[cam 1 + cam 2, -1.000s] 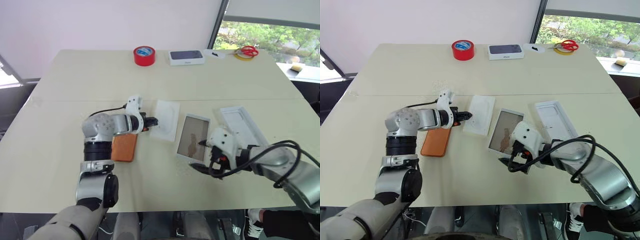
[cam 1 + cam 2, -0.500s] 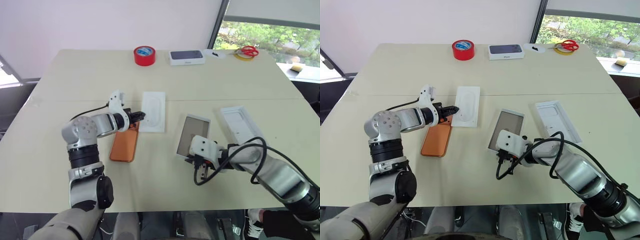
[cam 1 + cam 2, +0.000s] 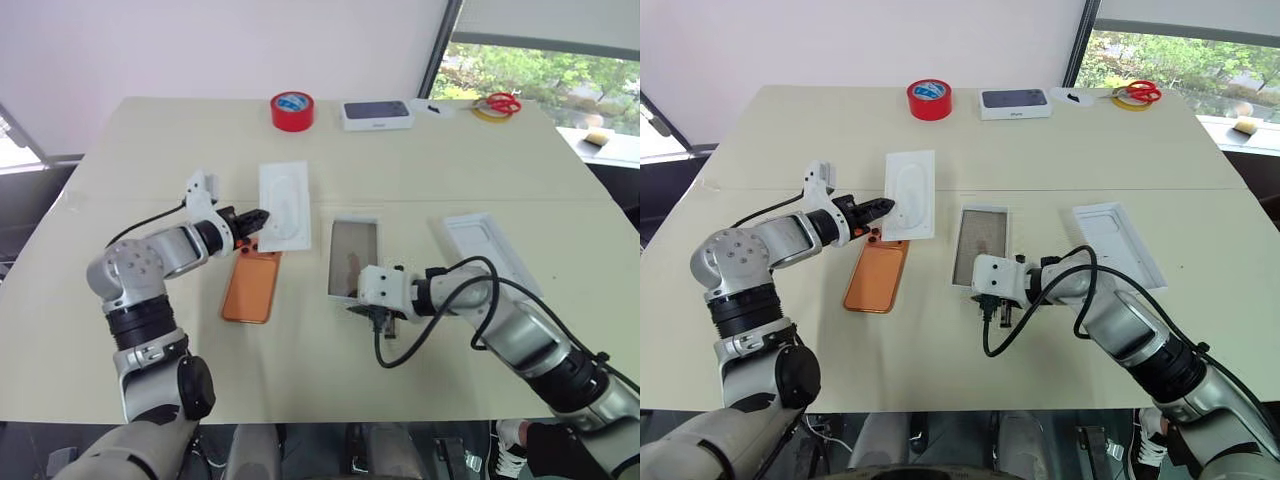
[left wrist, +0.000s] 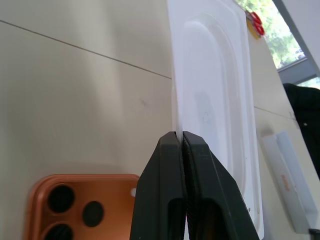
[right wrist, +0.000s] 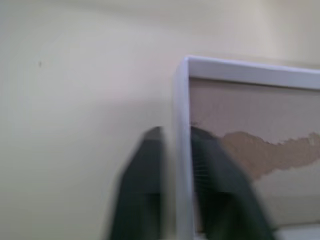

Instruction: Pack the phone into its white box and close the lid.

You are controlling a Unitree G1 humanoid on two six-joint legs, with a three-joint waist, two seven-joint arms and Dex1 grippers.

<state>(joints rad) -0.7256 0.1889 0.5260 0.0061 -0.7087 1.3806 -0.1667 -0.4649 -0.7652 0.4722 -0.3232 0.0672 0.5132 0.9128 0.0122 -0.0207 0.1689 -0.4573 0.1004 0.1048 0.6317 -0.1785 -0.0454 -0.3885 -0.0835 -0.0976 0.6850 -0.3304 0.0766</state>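
The orange phone (image 3: 250, 285) lies back up on the table, its dark lenses (image 4: 61, 198) toward the far end. Just beyond it, my left gripper (image 3: 260, 215) is shut on the left edge of a thin white insert (image 3: 285, 190) with an oval recess, seen close in the left wrist view (image 4: 220, 100). The white box (image 3: 354, 255) lies open side up in the middle, brownish inside. My right gripper (image 3: 368, 309) is at its near edge, one finger on each side of the wall (image 5: 182, 95). The lid (image 3: 490, 252) lies inside up to the right.
At the table's far edge stand a red tape roll (image 3: 292, 110), a closed white box (image 3: 377, 113) with a dark phone picture, and red-handled scissors (image 3: 495, 103). A black cable (image 3: 400, 345) loops from my right wrist over the table's near part.
My left gripper has carried the insert left and farther away. My right gripper has come to the box's near edge, and the box has slid left and turned straighter.
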